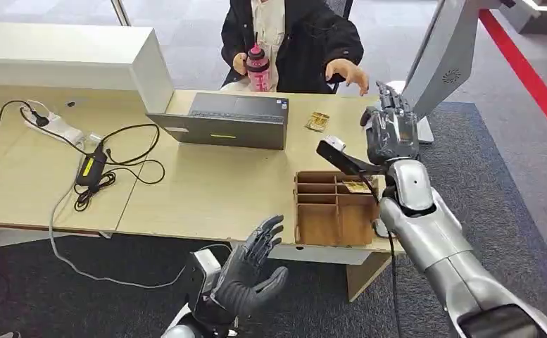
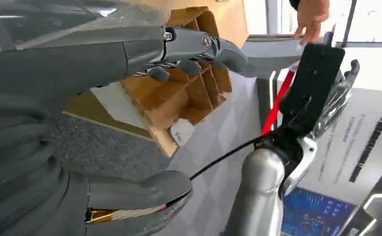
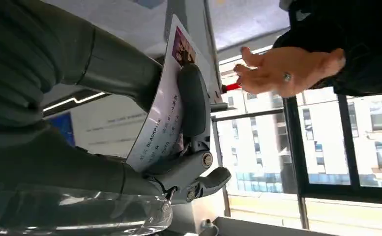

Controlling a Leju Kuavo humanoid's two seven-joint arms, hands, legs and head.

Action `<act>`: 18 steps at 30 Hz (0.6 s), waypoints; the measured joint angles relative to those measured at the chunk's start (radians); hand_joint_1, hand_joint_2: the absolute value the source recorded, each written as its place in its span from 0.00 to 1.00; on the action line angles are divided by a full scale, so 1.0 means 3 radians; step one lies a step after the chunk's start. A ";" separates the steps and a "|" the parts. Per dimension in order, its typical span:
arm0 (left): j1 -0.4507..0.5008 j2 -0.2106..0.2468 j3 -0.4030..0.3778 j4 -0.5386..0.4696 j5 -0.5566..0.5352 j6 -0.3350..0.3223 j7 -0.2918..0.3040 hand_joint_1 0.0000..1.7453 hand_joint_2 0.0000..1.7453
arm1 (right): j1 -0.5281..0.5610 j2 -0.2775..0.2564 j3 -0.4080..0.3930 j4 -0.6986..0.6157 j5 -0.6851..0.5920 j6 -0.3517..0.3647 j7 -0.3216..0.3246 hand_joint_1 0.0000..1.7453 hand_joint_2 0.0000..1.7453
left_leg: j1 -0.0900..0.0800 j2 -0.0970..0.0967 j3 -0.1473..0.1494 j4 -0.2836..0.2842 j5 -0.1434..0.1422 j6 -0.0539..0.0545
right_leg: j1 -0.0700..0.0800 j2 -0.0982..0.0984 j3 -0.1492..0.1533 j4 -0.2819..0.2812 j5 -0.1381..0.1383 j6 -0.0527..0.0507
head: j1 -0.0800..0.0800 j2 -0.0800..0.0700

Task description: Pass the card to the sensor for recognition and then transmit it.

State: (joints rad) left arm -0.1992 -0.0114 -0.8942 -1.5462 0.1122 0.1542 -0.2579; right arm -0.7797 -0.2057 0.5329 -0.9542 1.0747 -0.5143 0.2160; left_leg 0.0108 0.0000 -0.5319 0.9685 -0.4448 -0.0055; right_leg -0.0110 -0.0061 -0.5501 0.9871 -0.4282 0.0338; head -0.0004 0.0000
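Note:
My right hand [image 1: 391, 130] is raised above the desk's far right part and pinches a white printed card [image 3: 163, 115] between its thumb and fingers [image 3: 193, 103]. Just beyond it, a seated person holds out an open hand [image 1: 348, 74], seen close to the card in the right wrist view [image 3: 287, 71]. A grey standing terminal [image 1: 445, 60] leans right beside my right hand. My left hand [image 1: 256, 264] hovers in front of the desk's near edge, fingers [image 2: 193, 49] spread and nothing in it.
A cardboard divider box [image 1: 335, 209] with a card [image 1: 358, 186] inside sits at the desk's near right edge. A laptop [image 1: 221, 120], loose gold cards [image 1: 317, 121], and a power strip [image 1: 59, 127] with cables lie further left, and the person holds a pink bottle.

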 joint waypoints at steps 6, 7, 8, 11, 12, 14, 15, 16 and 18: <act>-0.0087 -0.0055 -0.0041 0.0087 0.0020 -0.0103 -0.0028 0.00 1.00 | -0.0416 0.0251 0.0143 0.0424 -0.0373 0.0043 -0.0136 1.00 1.00 | 0.0000 0.0000 0.0000 0.0000 0.0001 0.0000 | 0.0000 0.0000 0.0000 0.0000 0.0000 0.0000 | 0.0001 -0.0001; -0.0089 -0.0069 -0.0042 0.0098 0.0022 -0.0108 -0.0030 0.00 1.00 | -0.0477 0.0285 0.0159 0.0508 -0.0407 0.0064 -0.0135 1.00 1.00 | 0.0000 -0.0001 -0.0001 0.0000 0.0001 0.0000 | 0.0000 0.0000 -0.0001 0.0000 0.0000 0.0000 | 0.0000 -0.0001; -0.0089 -0.0080 -0.0044 0.0109 0.0024 -0.0109 -0.0039 0.00 1.00 | -0.0533 0.0318 0.0172 0.0570 -0.0434 0.0090 -0.0125 1.00 1.00 | 0.0000 -0.0001 -0.0001 0.0000 0.0001 0.0000 | 0.0000 0.0000 -0.0001 0.0000 0.0000 0.0000 | 0.0001 -0.0001; -0.0090 -0.0109 -0.0051 0.0144 0.0023 -0.0109 -0.0045 0.00 1.00 | -0.0687 0.0406 0.0211 0.0777 -0.0450 0.0131 -0.0050 1.00 1.00 | 0.0000 0.0000 -0.0001 0.0000 0.0001 0.0000 | 0.0000 0.0000 -0.0001 0.0000 0.0000 0.0000 | 0.0001 -0.0001; -0.0090 -0.0116 -0.0052 0.0154 0.0023 -0.0109 -0.0046 0.00 1.00 | -0.0725 0.0430 0.0225 0.0844 -0.0452 0.0146 -0.0018 1.00 1.00 | 0.0000 0.0000 -0.0001 0.0001 0.0001 0.0000 | 0.0000 0.0000 -0.0002 -0.0001 0.0000 0.0000 | 0.0000 -0.0001; -0.0092 -0.0123 -0.0059 0.0177 0.0022 -0.0120 -0.0048 0.00 1.00 | -0.0784 0.0478 0.0239 0.0969 -0.0491 0.0154 0.0048 1.00 1.00 | -0.0001 0.0000 -0.0001 0.0001 0.0001 0.0000 | 0.0000 0.0000 -0.0002 -0.0001 0.0000 0.0000 | 0.0001 -0.0001; -0.0095 -0.0127 -0.0061 0.0187 0.0022 -0.0121 -0.0048 0.00 1.00 | -0.0814 0.0499 0.0246 0.1032 -0.0510 0.0157 0.0072 1.00 1.00 | -0.0001 0.0000 -0.0001 0.0001 0.0001 0.0000 | 0.0000 0.0000 -0.0002 -0.0001 0.0000 0.0000 | 0.0001 -0.0001; -0.0097 -0.0128 -0.0064 0.0196 0.0022 -0.0123 -0.0048 0.00 1.00 | -0.0832 0.0510 0.0252 0.1071 -0.0511 0.0159 0.0090 1.00 1.00 | 0.0000 -0.0001 -0.0001 0.0001 0.0001 0.0000 | 0.0000 0.0000 -0.0002 -0.0001 0.0000 0.0000 | 0.0001 -0.0001; -0.0103 -0.0141 -0.0070 0.0221 0.0022 -0.0126 -0.0048 0.00 1.00 | -0.0870 0.0529 0.0266 0.1182 -0.0511 0.0169 0.0140 1.00 1.00 | 0.0000 -0.0001 -0.0001 0.0001 0.0001 0.0000 | 0.0000 0.0000 -0.0002 -0.0001 0.0000 0.0000 | 0.0000 -0.0001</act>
State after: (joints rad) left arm -0.2302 -0.0538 -0.9152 -1.4797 0.1186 0.1163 -0.2724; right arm -1.0408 -0.0469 0.6127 -0.5996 0.9213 -0.4635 0.2579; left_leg 0.0107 -0.0001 -0.5321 0.9689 -0.4445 -0.0055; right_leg -0.0111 -0.0061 -0.5507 0.9869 -0.4281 0.0338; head -0.0004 -0.0004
